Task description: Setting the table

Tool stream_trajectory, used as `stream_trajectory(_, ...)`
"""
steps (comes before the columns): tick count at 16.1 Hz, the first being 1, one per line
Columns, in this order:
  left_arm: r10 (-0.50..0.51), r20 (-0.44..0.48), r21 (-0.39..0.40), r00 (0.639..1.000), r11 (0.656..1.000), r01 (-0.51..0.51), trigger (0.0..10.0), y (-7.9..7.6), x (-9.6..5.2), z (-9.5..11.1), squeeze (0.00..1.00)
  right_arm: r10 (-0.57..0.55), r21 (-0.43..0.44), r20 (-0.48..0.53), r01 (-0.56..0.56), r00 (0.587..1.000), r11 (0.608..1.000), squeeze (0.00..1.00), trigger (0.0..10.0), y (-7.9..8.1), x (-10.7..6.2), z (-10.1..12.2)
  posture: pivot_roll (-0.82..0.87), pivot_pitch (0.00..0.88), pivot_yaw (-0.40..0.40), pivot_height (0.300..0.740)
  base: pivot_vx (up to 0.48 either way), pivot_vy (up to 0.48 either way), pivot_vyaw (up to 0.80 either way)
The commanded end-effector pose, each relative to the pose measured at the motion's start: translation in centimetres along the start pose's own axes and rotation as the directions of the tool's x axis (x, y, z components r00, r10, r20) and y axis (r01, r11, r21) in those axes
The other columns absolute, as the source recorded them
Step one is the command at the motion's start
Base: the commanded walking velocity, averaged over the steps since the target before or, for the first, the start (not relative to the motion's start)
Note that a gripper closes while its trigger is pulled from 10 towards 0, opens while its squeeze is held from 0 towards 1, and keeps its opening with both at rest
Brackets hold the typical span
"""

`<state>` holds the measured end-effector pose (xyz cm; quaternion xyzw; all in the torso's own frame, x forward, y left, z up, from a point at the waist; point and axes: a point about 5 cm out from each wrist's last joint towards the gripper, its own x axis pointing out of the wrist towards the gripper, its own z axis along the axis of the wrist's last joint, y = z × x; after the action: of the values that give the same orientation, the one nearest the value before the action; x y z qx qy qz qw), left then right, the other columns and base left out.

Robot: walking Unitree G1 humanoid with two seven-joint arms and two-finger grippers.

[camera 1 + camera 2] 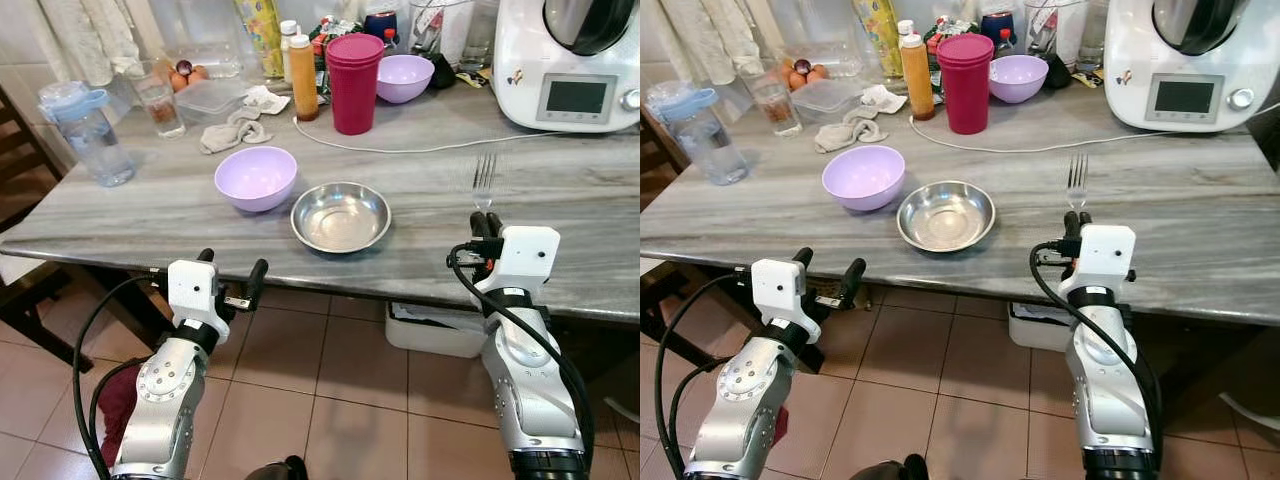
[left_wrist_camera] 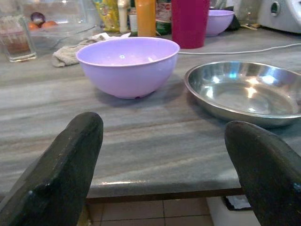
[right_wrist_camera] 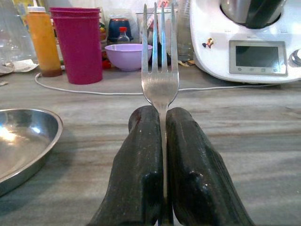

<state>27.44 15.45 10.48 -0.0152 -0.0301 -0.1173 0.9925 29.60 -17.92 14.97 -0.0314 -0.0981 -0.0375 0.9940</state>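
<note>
A steel plate (image 1: 340, 216) lies near the front edge of the grey marble table (image 1: 560, 190), with a lilac bowl (image 1: 256, 177) just to its left. My right gripper (image 1: 485, 223) is shut on a metal fork (image 1: 484, 178), tines pointing away over the table, to the right of the plate. The fork (image 3: 160, 75) stands pinched between the black fingers (image 3: 141, 160). My left gripper (image 1: 232, 272) is open, held just in front of the table edge below the lilac bowl (image 2: 127, 65), with nothing between its fingers (image 2: 61, 174).
At the back stand stacked magenta cups (image 1: 353, 82), an orange bottle (image 1: 304, 78), a second lilac bowl (image 1: 404, 77), a white kitchen machine (image 1: 570, 62) and its white cable (image 1: 400, 148). A water jug (image 1: 88, 132), glass (image 1: 160, 100) and cloth (image 1: 235, 128) are at the left. A chair (image 1: 20, 150) stands far left.
</note>
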Motion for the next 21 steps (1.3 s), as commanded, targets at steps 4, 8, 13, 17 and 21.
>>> stream_trajectory(4,-0.162,0.013,0.039,0.987,0.986,0.161,10.0,-1.2,-0.3,0.7,0.0,-0.017,0.058,-0.019,0.018,1.0,0.998,0.0,10.0,0.0,1.3,0.1,-0.13,0.11,0.087,0.74,0.0,0.0,0.0)
stream_trajectory(8,-0.254,0.004,0.072,0.967,0.965,0.253,10.0,-1.6,-0.3,0.9,0.0,-0.03,0.193,-0.082,0.045,0.996,0.98,0.0,10.0,1.2,4.3,0.5,-0.13,0.127,0.1,0.74,0.0,0.0,0.0)
stream_trajectory(13,-0.33,-0.012,0.055,0.944,0.942,0.33,10.0,-1.9,-0.9,0.8,0.0,0.008,0.322,-0.17,0.048,0.985,0.945,0.0,10.0,4.0,5.3,-0.4,-0.11,0.136,0.1,0.74,0.0,0.0,0.0)
stream_trajectory(17,-0.378,-0.023,0.058,0.925,0.924,0.379,10.0,-2.2,-1.3,1.0,0.0,-0.011,0.344,-0.221,0.089,0.975,0.935,0.0,10.0,4.6,5.9,-1.0,-0.11,0.14,0.103,0.74,0.0,0.0,0.0)
stream_trajectory(21,-0.433,-0.03,0.044,0.901,0.9,0.434,10.0,-2.5,-1.4,1.3,0.0,-0.042,0.358,-0.283,0.146,0.958,0.922,0.0,10.0,3.6,6.7,-2.0,-0.11,0.137,0.105,0.74,0.0,0.0,0.0)
